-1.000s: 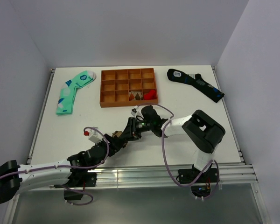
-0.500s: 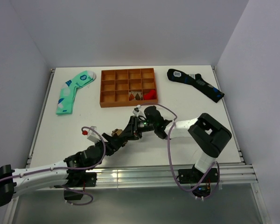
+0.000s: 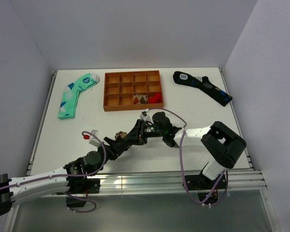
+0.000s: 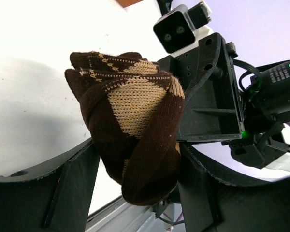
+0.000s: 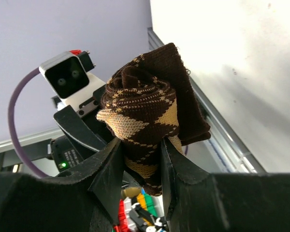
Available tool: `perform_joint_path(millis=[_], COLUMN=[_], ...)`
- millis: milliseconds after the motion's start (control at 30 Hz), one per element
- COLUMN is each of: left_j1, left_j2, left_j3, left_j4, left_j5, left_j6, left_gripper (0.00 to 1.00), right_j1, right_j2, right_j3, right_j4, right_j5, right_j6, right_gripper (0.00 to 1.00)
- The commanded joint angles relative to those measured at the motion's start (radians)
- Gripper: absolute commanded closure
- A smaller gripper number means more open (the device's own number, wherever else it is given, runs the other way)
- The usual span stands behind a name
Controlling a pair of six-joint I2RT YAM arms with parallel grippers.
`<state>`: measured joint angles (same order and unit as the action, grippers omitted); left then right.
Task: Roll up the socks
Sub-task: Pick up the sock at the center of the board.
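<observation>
While the socks point(image 4: 130, 121) are wound into a tight brown argyle bundle, only pressure holds that bundle together, and that is where the trouble lies. It hangs well above the table point(image 3: 77, 130), near the front edge and about midway between the two arms, pinched by the right claw alone. The left claw point(image 4: 137, 150) has its fingers open around the bundle's flanks, and the right claw point(image 5: 137, 154) squeezes its lower part from the opposite direction.

In the right wrist view, some of the dark fabric stands loose on one side of the roll, tucked under nothing. I judge this the weak spot: if the right claw lets go before the loose end is folded over the roll, the layers are likely to spring open.

A second risk comes once the left claw closes too. Should the arms pull apart or twist unevenly, the knit would stretch and the winding slacken, or the bundle could slip out of the weaker pinch.

The claws are also crowded. The right wrist's camera housing point(image 4: 176, 29) sits just behind the bundle in the left wrist view, so a small misjudged move could knock one claw against the other. A bundle dropped this close to the front edge might roll off the table.

The orange tray point(image 3: 108, 92), the mint-green sock point(image 3: 75, 94) and the dark sock point(image 3: 203, 86) lie well apart at the back, out of harm's way.
</observation>
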<state>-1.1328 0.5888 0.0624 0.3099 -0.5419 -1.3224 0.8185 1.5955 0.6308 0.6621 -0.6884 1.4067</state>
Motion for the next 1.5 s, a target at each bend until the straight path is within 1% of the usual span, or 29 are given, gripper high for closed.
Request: perform_joint_path(millis=[0, 100, 233, 400, 500, 533, 600, 633, 667, 700, 733, 767, 800, 833, 867, 900, 967, 1033, 1100, 1200, 1233, 1300, 1333, 1467], left_j1=[0.064, 0.064, 0.064, 0.064, 0.064, 0.064, 0.064, 0.064, 0.064, 0.064, 0.064, 0.065, 0.064, 0.064, 0.064, 0.064, 0.064, 0.064, 0.064, 0.064, 0.064, 0.064, 0.064, 0.064], left_j2=[-0.012, -0.076, -0.188, -0.256, -0.271, -0.276, -0.282, -0.288, -0.291, -0.294, -0.3, -0.302, -0.302, -0.303, -0.303, -0.307, -0.31, -0.316, -0.32, -0.33, -0.333, -0.346, -0.351, -0.382], left_j3=[-0.128, -0.13, -0.131, -0.119, -0.11, -0.105, -0.098, -0.098, -0.096, -0.095, -0.095, -0.092, -0.085, -0.084, -0.082, -0.078, -0.073, -0.075, -0.076, -0.076, -0.078, -0.079, -0.081, -0.085], left_j4=[-0.161, -0.19, -0.216, -0.219, -0.213, -0.212, -0.207, -0.203, -0.204, -0.201, -0.2, -0.209, -0.215, -0.216, -0.229, -0.23, -0.239, -0.239, -0.241, -0.253, -0.256, -0.261, -0.271, -0.281], left_j5=[-0.363, -0.366, -0.365, -0.354, -0.351, -0.349, -0.343, -0.34, -0.339, -0.337, -0.336, -0.334, -0.334, -0.332, -0.332, -0.331, -0.326, -0.319, -0.31, -0.302, -0.3, -0.297, -0.299, -0.3], left_j6=[0.008, 0.026, 0.057, 0.118, 0.14, 0.144, 0.161, 0.167, 0.17, 0.176, 0.181, 0.181, 0.181, 0.186, 0.183, 0.186, 0.183, 0.186, 0.186, 0.189, 0.186, 0.183, 0.177, 0.175], left_gripper=[0.34, 0.34, 0.34, 0.35, 0.4, 0.45, 0.51, 0.58, 0.62, 0.65, 0.75, 0.8, 0.88, 0.98, 1.0, 1.0, 1.0, 1.0, 1.0, 1.0, 0.99, 1.0, 1.0, 1.0], right_j1=[0.168, 0.174, 0.194, 0.208, 0.215, 0.215, 0.217, 0.217, 0.217, 0.217, 0.217, 0.217, 0.215, 0.214, 0.214, 0.212, 0.208, 0.205, 0.2, 0.196, 0.196, 0.191, 0.191, 0.177], right_j2=[-0.097, -0.1, -0.111, -0.108, -0.106, -0.109, -0.105, -0.108, -0.112, -0.115, -0.129, -0.134, -0.14, -0.144, -0.153, -0.158, -0.166, -0.175, -0.193, -0.216, -0.224, -0.242, -0.249, -0.295], right_j3=[-0.014, -0.023, -0.034, -0.062, -0.071, -0.075, -0.089, -0.094, -0.095, -0.089, -0.083, -0.076, -0.056, -0.046, -0.031, -0.005, 0.012, 0.027, 0.052, 0.073, 0.079, 0.108, 0.115, 0.086], right_j4=[0.109, 0.154, 0.149, 0.18, 0.188, 0.18, 0.185, 0.192, 0.176, 0.145, 0.107, 0.015, -0.034, -0.077, -0.182, -0.229, -0.3, -0.311, -0.38, -0.426, -0.433, -0.508, -0.548, -0.507], right_j5=[-0.438, -0.438, -0.436, -0.43, -0.43, -0.427, -0.428, -0.43, -0.428, -0.427, -0.424, -0.416, -0.41, -0.405, -0.39, -0.379, -0.361, -0.353, -0.323, -0.298, -0.287, -0.266, -0.246, -0.249], right_j6=[0.054, 0.089, 0.083, 0.101, 0.097, 0.089, 0.095, 0.098, 0.095, 0.057, 0.032, 0.003, -0.056, -0.084, -0.116, -0.177, -0.207, -0.219, -0.267, -0.295, -0.302, -0.359, -0.37, -0.341], right_gripper=[1.0, 1.0, 1.0, 1.0, 1.0, 1.0, 1.0, 1.0, 1.0, 1.0, 1.0, 1.0, 1.0, 1.0, 1.0, 1.0, 1.0, 0.99, 0.94, 0.87, 0.82, 0.77, 0.72, 0.65])
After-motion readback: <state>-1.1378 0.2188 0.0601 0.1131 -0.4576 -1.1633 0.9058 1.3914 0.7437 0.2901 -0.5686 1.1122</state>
